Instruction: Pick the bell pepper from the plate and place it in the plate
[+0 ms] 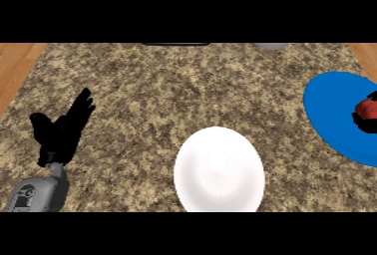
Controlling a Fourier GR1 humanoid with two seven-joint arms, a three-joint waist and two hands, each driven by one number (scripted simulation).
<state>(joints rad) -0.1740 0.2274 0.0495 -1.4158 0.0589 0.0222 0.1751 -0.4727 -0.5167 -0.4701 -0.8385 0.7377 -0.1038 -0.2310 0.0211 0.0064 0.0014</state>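
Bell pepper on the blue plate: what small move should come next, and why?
Probably lift the bell pepper with the right hand: it sits on the blue plate at the view's right edge, the hand only a dark patch against it, the white plate to its left.

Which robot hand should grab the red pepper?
Probably the right. The bell pepper sits on the blue plate at the far right edge, and a dark shape beside it looks like the right robot hand. The left robot hand rests open at the far left.
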